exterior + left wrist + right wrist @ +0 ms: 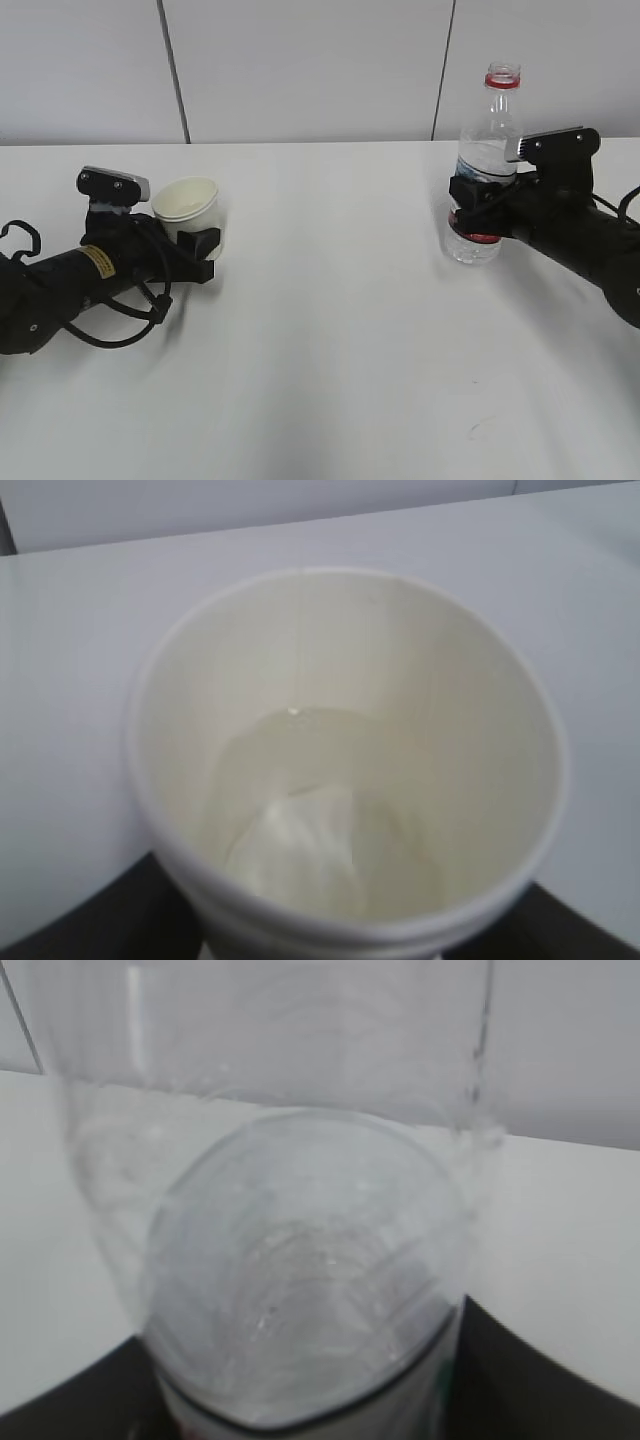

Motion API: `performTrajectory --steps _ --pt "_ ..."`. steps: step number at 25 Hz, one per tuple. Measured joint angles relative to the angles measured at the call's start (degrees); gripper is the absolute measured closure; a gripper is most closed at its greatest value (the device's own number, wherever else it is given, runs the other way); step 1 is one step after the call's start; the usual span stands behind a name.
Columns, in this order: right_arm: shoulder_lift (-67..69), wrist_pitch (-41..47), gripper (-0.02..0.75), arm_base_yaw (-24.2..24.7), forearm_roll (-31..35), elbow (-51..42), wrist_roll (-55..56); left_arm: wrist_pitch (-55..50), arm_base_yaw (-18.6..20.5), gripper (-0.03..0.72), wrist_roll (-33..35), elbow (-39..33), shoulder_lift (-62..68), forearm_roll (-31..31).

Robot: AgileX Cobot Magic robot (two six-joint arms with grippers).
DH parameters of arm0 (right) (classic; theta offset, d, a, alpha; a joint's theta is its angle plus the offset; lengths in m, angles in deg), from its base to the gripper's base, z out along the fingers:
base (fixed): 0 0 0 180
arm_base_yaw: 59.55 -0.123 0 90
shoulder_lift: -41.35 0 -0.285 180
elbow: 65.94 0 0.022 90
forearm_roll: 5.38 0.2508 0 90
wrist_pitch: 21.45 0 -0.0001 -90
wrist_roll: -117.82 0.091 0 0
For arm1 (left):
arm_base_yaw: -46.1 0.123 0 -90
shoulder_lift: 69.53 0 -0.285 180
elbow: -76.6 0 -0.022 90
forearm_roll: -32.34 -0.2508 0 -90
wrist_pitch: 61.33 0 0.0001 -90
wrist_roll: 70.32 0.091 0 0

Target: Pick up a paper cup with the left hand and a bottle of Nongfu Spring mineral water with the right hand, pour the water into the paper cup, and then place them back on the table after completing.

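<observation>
The white paper cup [188, 200] stands tilted a little on the table [330, 340] at the left. My left hand's gripper [200, 245] is shut on its lower wall. In the left wrist view the cup [350, 680] fills the frame, holds a shallow pool of clear water [300, 810], and has dark fingers [70, 920] at both sides. The uncapped clear bottle [488, 140] with a red neck ring stands upright at the right. My right hand's gripper [472, 208] is shut on its labelled middle. In the right wrist view the bottle [300, 1260] sits between the black fingers [545, 1370].
A pale panelled wall [300, 60] runs behind the table's far edge. The two arms lie low over the table at the left and right sides, with bare white tabletop between them and towards the front.
</observation>
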Motion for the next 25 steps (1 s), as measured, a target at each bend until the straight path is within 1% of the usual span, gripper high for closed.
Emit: performTrajectory --steps 6,7,11,13,19,25 --pt "0.00 0.00 0.361 0.00 0.00 0.00 0.09 0.39 0.00 0.278 0.11 0.11 0.16 0.26" --pt "0.00 0.00 0.361 0.00 0.00 0.00 0.09 0.60 0.00 0.268 0.11 0.11 0.16 0.46" --pt "0.00 0.00 0.361 0.00 0.00 0.00 0.09 0.79 0.00 0.188 0.16 0.11 0.16 2.03" --pt "0.00 0.00 0.361 0.00 0.00 0.00 0.09 0.79 0.00 0.162 0.16 0.11 0.16 2.34" --pt "0.00 0.00 0.361 0.00 0.00 0.00 0.09 1.25 0.00 0.150 0.16 0.05 0.16 2.40" --pt "0.00 0.00 0.361 0.00 0.00 0.00 0.09 1.66 0.00 0.150 0.16 -2.15 -2.11 2.40"
